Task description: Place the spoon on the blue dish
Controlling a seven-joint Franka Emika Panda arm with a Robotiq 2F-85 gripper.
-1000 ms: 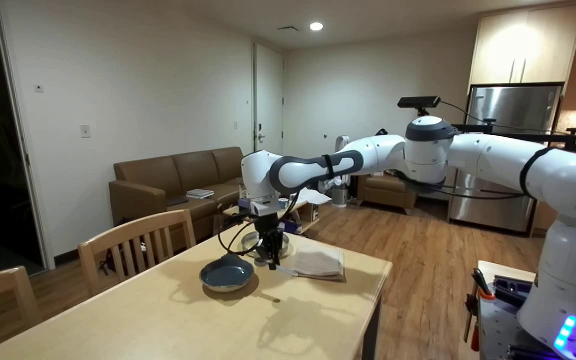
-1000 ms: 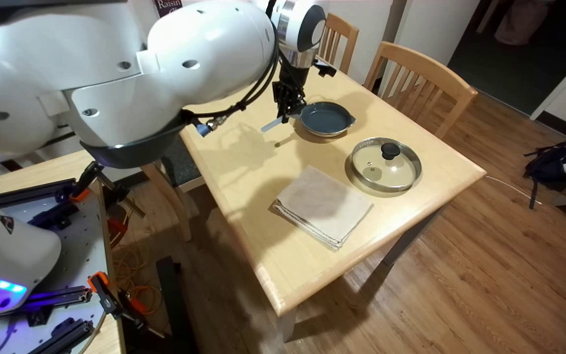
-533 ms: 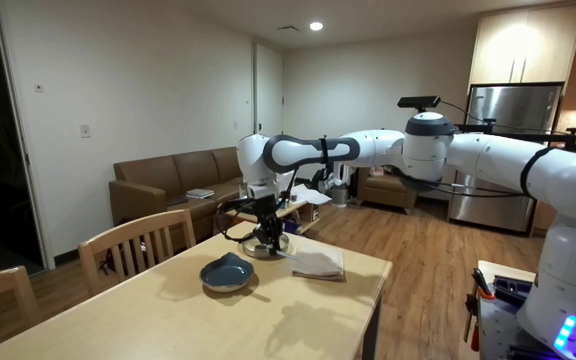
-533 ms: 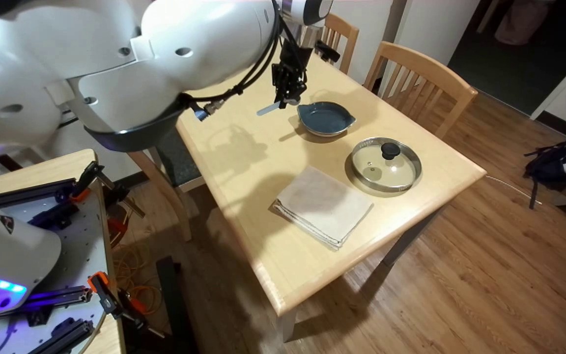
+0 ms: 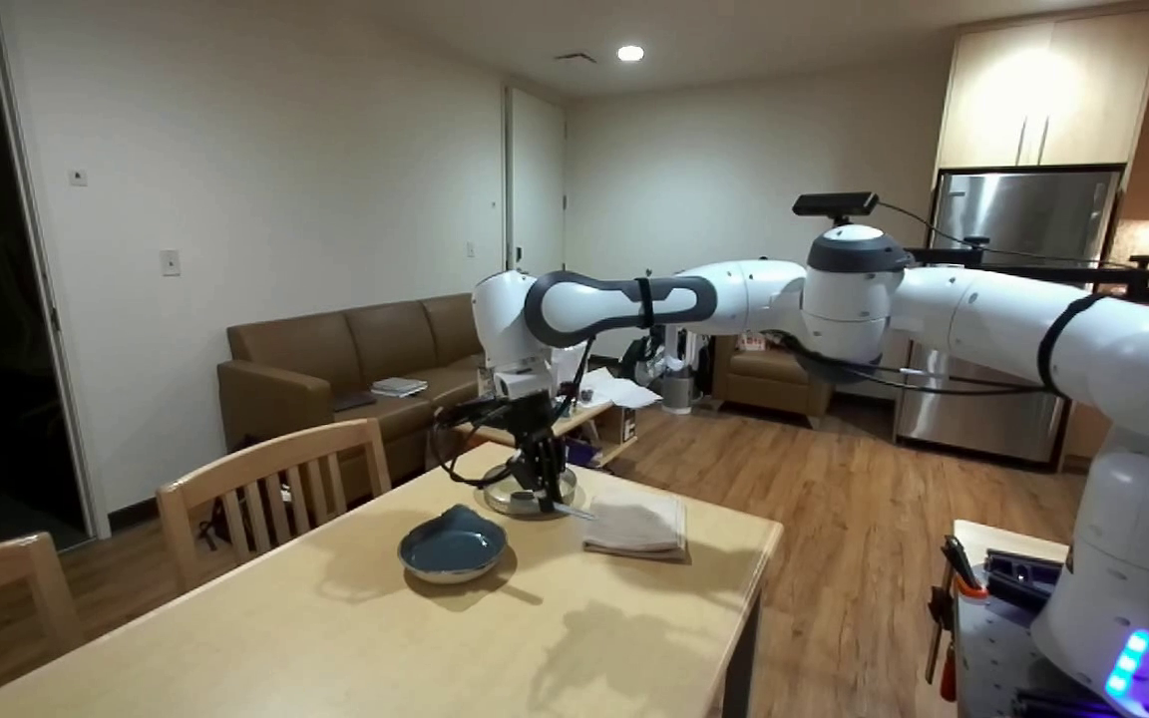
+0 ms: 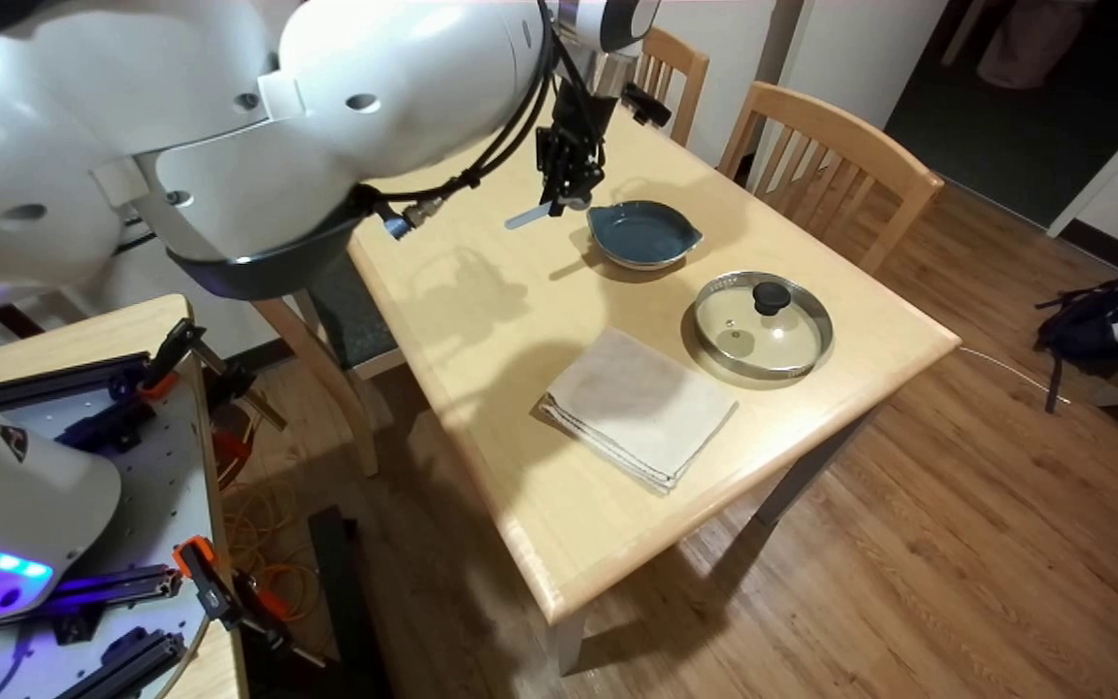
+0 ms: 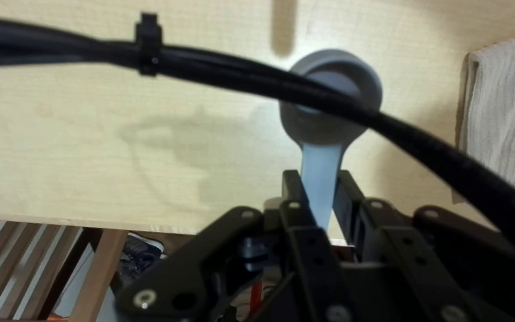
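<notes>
The spoon is a grey scoop with a round bowl (image 7: 329,127) and a flat, pale handle. My gripper (image 7: 318,181) is shut on the handle, with a finger on each side. The black cable crosses in front of the bowl in the wrist view. In both exterior views the gripper (image 5: 545,499) (image 6: 559,202) holds the spoon (image 5: 574,512) (image 6: 527,216) in the air above the table. The blue dish (image 5: 452,545) (image 6: 643,233) stands on the table beside the gripper, with a dark blue inside and pale outer wall. The dish is out of the wrist view.
A glass lid (image 6: 763,335) with a black knob lies on the table (image 6: 481,388), partly behind the gripper in an exterior view. A folded beige napkin (image 6: 639,408) lies near the table's edge. Wooden chairs (image 5: 270,479) stand along one side.
Over the last second my gripper has risen with the spoon in it, higher above the table. In the last half second it has barely moved. The dish, lid and napkin have not moved.
</notes>
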